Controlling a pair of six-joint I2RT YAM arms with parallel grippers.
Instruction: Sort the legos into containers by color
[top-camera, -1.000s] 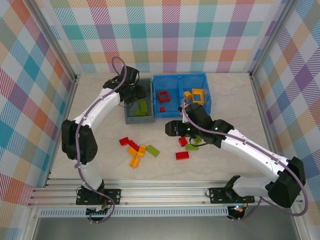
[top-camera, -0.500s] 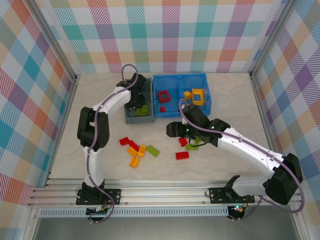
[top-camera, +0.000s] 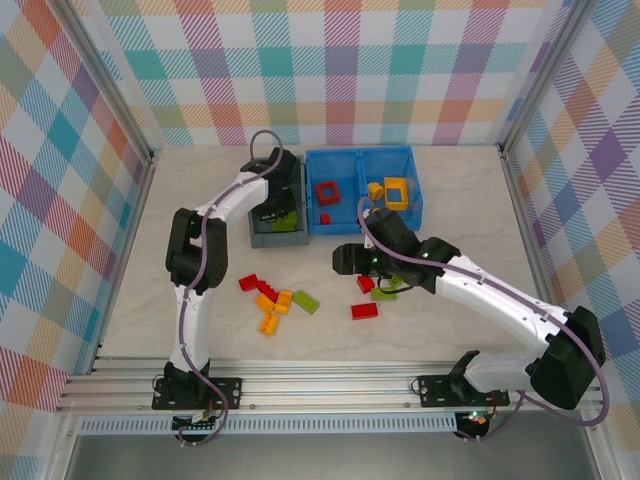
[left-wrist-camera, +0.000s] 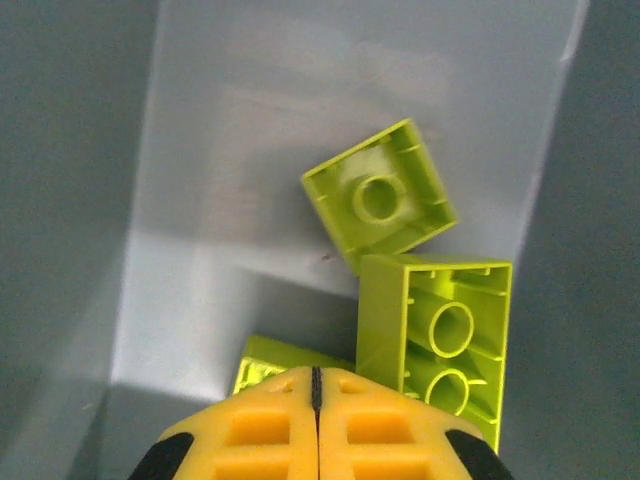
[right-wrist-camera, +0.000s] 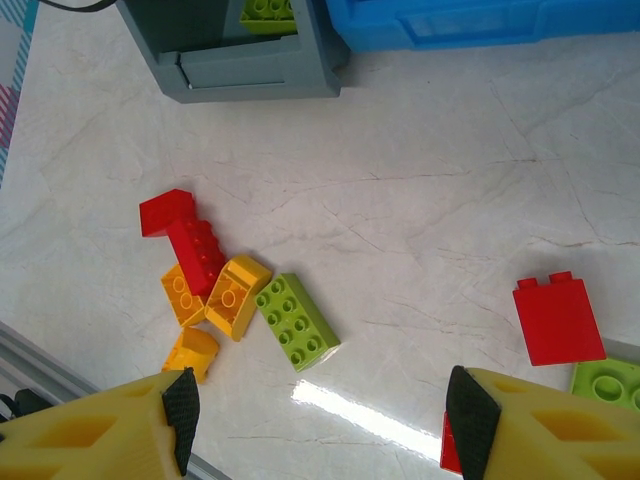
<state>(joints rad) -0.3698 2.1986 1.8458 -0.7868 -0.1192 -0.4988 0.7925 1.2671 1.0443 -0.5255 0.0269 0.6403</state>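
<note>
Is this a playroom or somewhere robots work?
Probably a robot practice booth, not a playroom: the left arm and right arm are mounted on a metal rail, checked walls box in the table, and legos lie by a grey bin and a blue bin.

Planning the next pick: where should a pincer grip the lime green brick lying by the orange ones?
Probably come straight down and pinch the lime green brick across its long sides, toward the end away from the orange brick: it lies flat, studs up, both sides bare there.
</note>
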